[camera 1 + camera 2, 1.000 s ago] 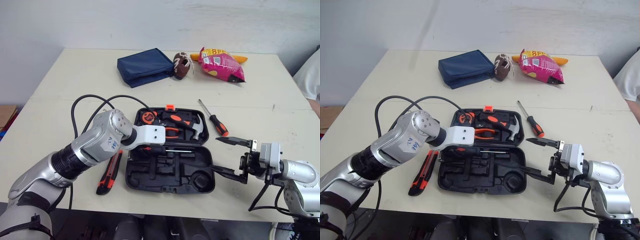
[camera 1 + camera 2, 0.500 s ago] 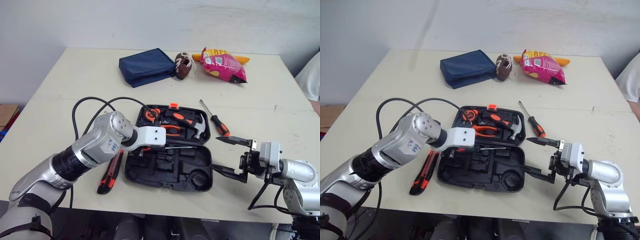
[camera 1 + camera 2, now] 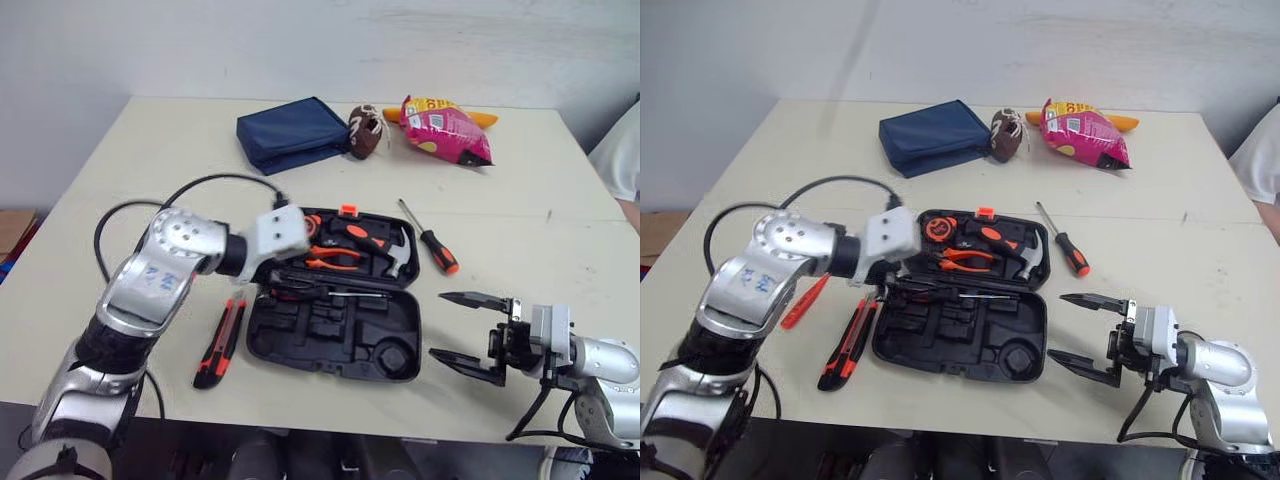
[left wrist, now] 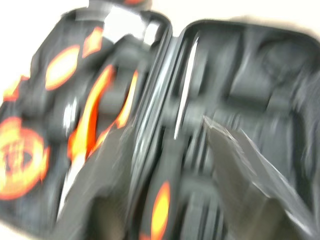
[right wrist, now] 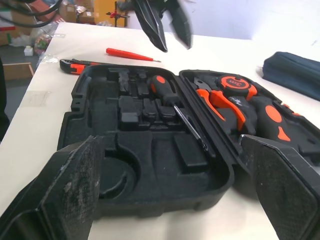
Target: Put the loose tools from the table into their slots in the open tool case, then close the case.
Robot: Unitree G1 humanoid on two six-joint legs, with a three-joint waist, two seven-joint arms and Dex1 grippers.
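The open black tool case point(image 3: 300, 345) lies in the middle of the table, with a tape measure, pliers point(image 3: 335, 263) and a hammer point(image 3: 388, 250) in its lid. A black-handled screwdriver point(image 5: 167, 92) rests in the tray along the hinge. Loose on the table are an orange-and-black screwdriver point(image 3: 428, 238) right of the case, a utility knife point(image 3: 220, 343) left of it and a thin red screwdriver point(image 3: 805, 300) further left. My left gripper point(image 3: 272, 285) hovers open and empty over the case's left end. To the right of the case, my right gripper point(image 3: 440, 325) is open and empty.
A blue pouch point(image 3: 292, 132), a small football point(image 3: 366, 132) and a pink snack bag point(image 3: 445, 130) lie at the back of the table. A person's white sleeve point(image 3: 620, 160) shows at the right edge. The right gripper is close to the table's near edge.
My left arm has risen a little and turned, keeping its gripper over the case's left end. The right gripper has moved slightly toward the near edge.
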